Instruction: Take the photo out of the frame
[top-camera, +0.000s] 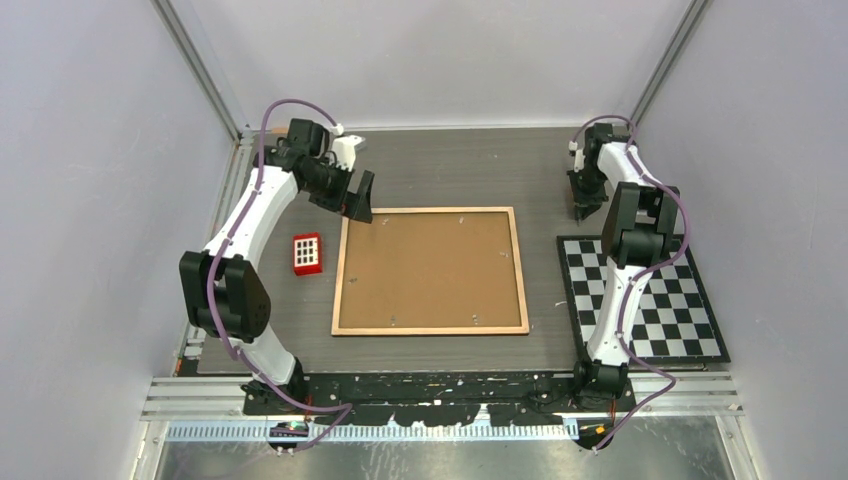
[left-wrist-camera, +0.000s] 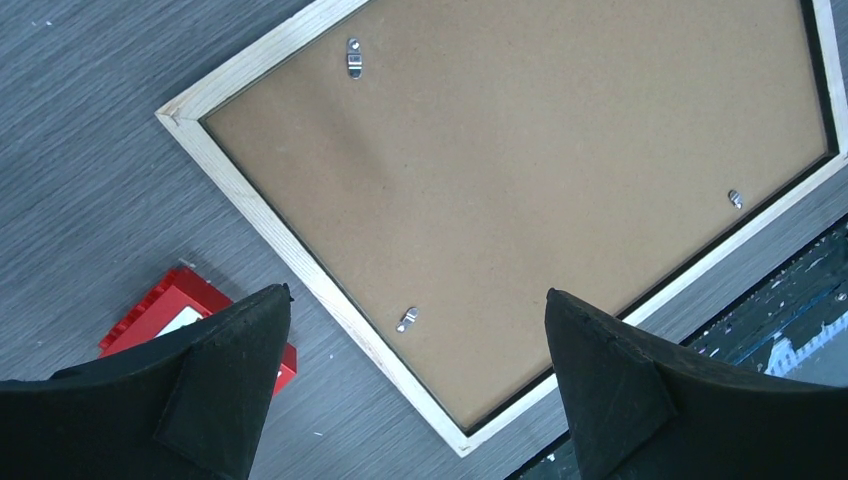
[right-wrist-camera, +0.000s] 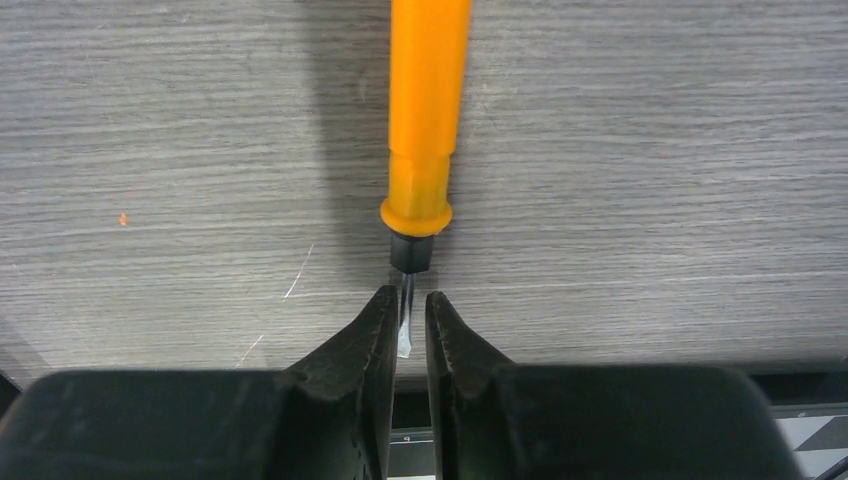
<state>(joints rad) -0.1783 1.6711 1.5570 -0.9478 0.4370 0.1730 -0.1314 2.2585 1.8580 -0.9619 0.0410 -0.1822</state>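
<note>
Seen from above, the frame (top-camera: 430, 328) lies face down on the worktop (top-camera: 450, 170), brown backing board (top-camera: 430, 270) up and the photo hidden beneath, with the left fingers (top-camera: 358, 205) over its far left corner and the right fingers (top-camera: 583, 205) well beyond its far right corner. The left wrist view shows fingers (left-wrist-camera: 230, 370) spread wide, empty, above the frame's metal tabs (left-wrist-camera: 406, 319); stiff, light, probably glazed, it is best held by the wood rim. The right wrist view shows fingers (right-wrist-camera: 375, 330) narrowly parted, released around the blade of an orange-handled screwdriver (right-wrist-camera: 425, 120).
</note>
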